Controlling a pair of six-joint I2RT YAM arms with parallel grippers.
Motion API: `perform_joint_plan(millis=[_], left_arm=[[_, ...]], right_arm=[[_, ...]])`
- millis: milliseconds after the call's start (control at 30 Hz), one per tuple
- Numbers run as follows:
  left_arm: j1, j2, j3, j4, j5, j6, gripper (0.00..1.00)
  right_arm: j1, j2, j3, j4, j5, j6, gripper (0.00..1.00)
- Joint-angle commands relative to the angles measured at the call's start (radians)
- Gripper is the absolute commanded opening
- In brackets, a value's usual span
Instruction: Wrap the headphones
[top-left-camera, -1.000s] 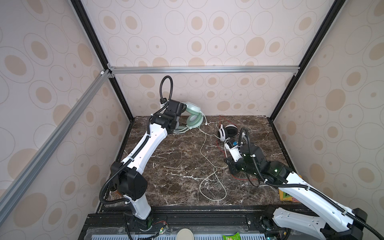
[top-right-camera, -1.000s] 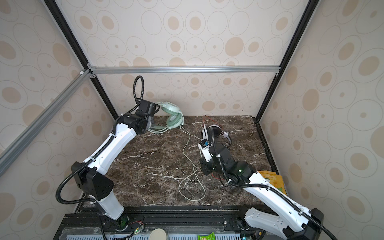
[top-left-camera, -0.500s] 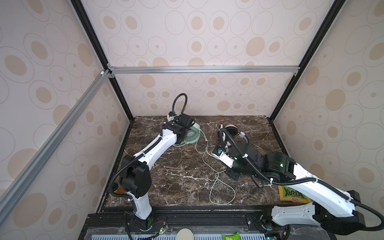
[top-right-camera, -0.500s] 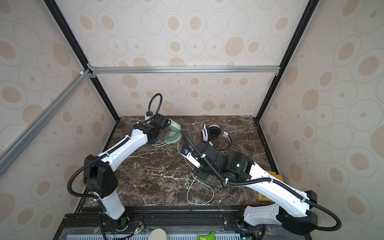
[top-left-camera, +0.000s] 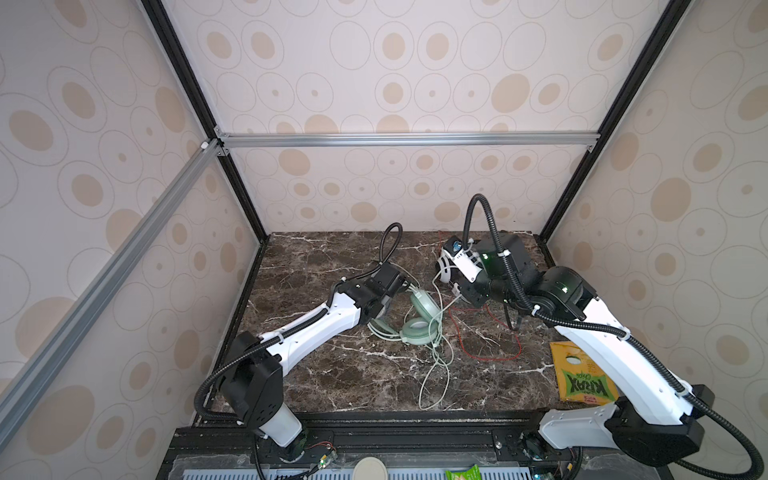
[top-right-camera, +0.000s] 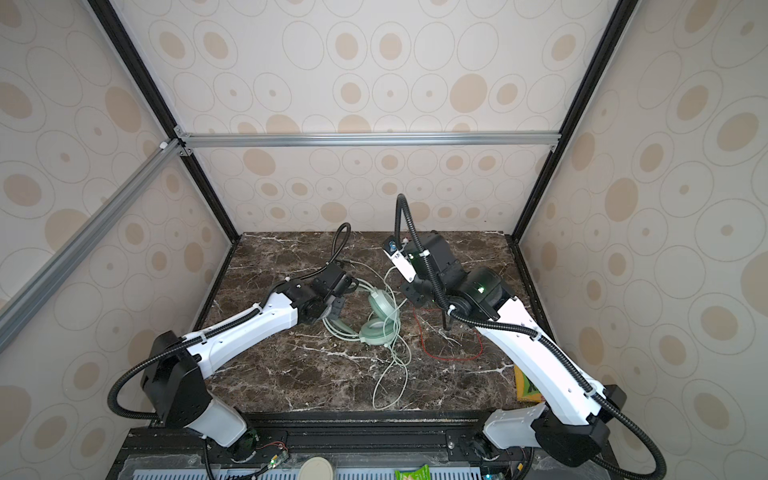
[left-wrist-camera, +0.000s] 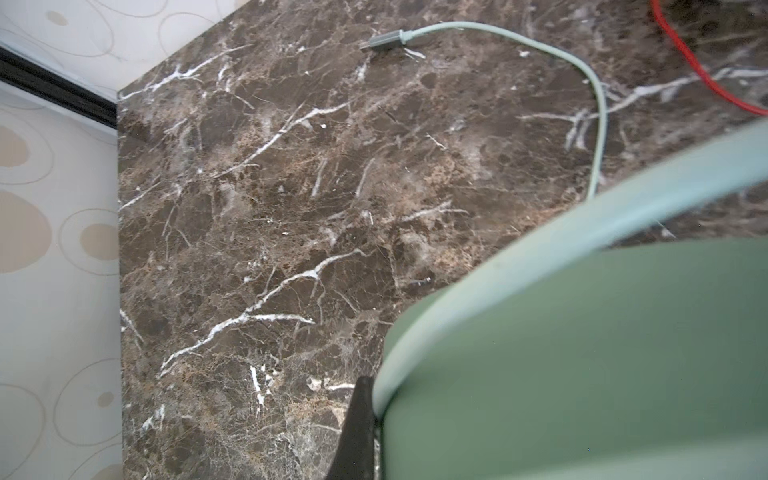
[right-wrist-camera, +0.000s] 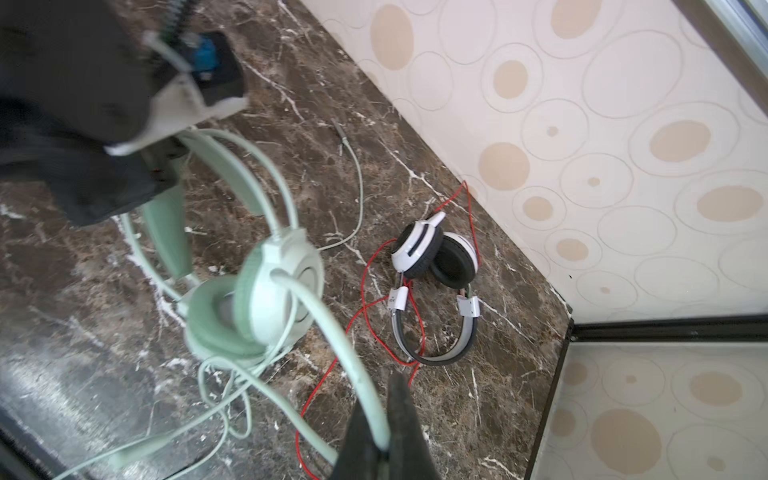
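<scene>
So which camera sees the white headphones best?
The right wrist view: the white headphones lie whole in view, both earcups, headband and red cable clear. In a top view only a white edge peeks past the right arm; otherwise the arm hides them. The left wrist view shows just a bit of red cable.

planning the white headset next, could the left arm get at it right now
Probably not. The left gripper is shut on the mint-green headset, and the white-and-black headset lies farther back right, beside the right gripper, which is shut on the pale green cable. It would have to let go and squeeze past.
</scene>
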Motion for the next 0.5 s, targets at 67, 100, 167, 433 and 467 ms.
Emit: perform_joint_plan(millis=[67, 100, 167, 433, 467], left_arm=[[-0.012, -0.101, -0.023, 0.059, 0.045, 0.045, 0.00], [-0.012, -0.109, -0.026, 0.052, 0.006, 0.044, 0.00], [-0.011, -0.101, -0.020, 0.034, -0.083, 0.021, 0.00], [-0.012, -0.001, 0.039, 0.034, -0.172, -0.055, 0.00], [-0.012, 0.012, 0.050, 0.038, -0.176, -0.061, 0.00]], right_arm=[[-0.079, 0.027, 0.055, -0.012, -0.018, -0.031, 0.00], [-0.084, 0.026, 0.062, -0.015, -0.031, -0.019, 0.00], [-0.087, 0.014, 0.070, -0.012, -0.119, 0.008, 0.00], [-0.084, 0.014, 0.135, 0.055, -0.679, 0.248, 0.00], [-0.081, 0.015, 0.138, 0.056, -0.719, 0.273, 0.00]])
